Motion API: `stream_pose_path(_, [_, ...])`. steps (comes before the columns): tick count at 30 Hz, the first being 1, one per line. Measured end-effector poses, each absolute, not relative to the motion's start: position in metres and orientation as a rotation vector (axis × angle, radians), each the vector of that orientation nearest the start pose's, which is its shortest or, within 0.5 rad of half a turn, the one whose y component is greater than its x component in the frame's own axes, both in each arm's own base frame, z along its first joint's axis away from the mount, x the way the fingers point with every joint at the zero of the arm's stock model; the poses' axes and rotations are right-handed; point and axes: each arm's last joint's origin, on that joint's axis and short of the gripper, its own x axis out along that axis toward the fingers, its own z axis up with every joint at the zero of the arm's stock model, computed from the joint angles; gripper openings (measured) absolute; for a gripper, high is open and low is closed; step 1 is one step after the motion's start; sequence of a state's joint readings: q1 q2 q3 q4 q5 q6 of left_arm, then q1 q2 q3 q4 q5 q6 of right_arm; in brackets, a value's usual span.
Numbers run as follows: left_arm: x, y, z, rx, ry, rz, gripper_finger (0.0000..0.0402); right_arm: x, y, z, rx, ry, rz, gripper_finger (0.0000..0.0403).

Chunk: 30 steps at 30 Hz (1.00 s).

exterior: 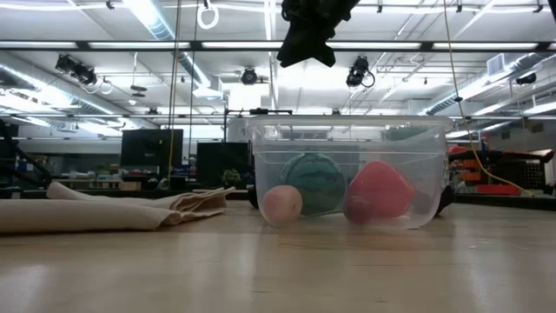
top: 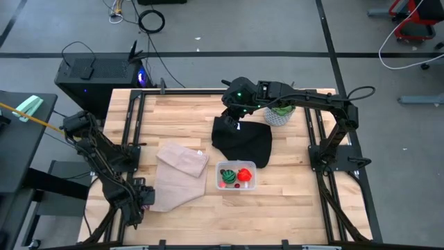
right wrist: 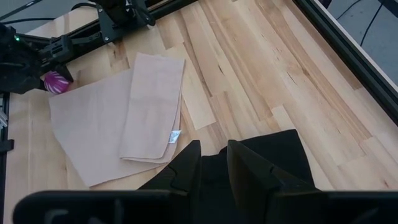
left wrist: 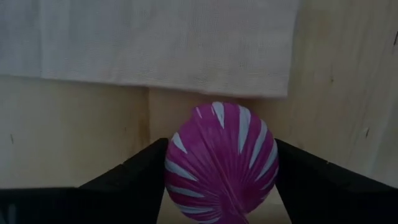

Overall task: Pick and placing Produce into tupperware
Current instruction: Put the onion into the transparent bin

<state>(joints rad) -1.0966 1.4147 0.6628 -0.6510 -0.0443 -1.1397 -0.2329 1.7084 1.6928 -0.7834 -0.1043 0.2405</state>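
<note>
**A:** Where do we find the task's things?

**B:** The small clear rectangular plastic tupperware [top: 236, 176] stands near the middle of the surface. Inside lie the red toy piece [top: 244, 173] and the dark-green striped ball [top: 227, 176]; a small pale ball [exterior: 282, 204] also shows behind its wall in the low view. The purple-magenta ribbed ball [left wrist: 221, 162] is well apart, at the front-left corner, just beside the folded beige cloth [top: 180, 173].

**A:** Why is the left gripper [left wrist: 221, 186] placed as it is?

**B:** We judge it is taking the last piece. Its two dark fingers [left wrist: 134, 177] flank the ribbed ball at half width, close on either side; whether they already press it we cannot tell.

**A:** And the right gripper [right wrist: 213, 163]?

**B:** It hangs high over the rear middle of the surface, its fingers narrowed above a crumpled black cloth [top: 243, 141] that lies on the boards. A leafy green plant in a pale pot [top: 280, 113] stands just beside that arm, toward the rear-right corner.

**A:** What remains?

**B:** By our reading, carrying the purple ball to the tupperware, over the beige cloth.
</note>
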Motion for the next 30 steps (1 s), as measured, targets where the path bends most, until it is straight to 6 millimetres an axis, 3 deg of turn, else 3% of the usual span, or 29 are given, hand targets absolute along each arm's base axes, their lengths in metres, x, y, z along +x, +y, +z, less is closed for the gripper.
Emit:
stream_pose_path(10, [0.094,-0.185,0.155,-0.142,1.511,-0.118,0.0282,0.36,-0.082,0.352,0.362,0.772,-0.217,0.0087])
stream_pose_path(22, [0.093,-0.148,0.198,-0.269,1.445,-0.128,0.0275,0.36,-0.082,0.352,0.364,0.772,-0.218,0.0087])
stream_pose_path(30, [0.104,-0.131,0.233,-0.126,1.46,-0.167,0.0267,0.36,-0.082,0.352,0.365,0.772,-0.218,0.0087])
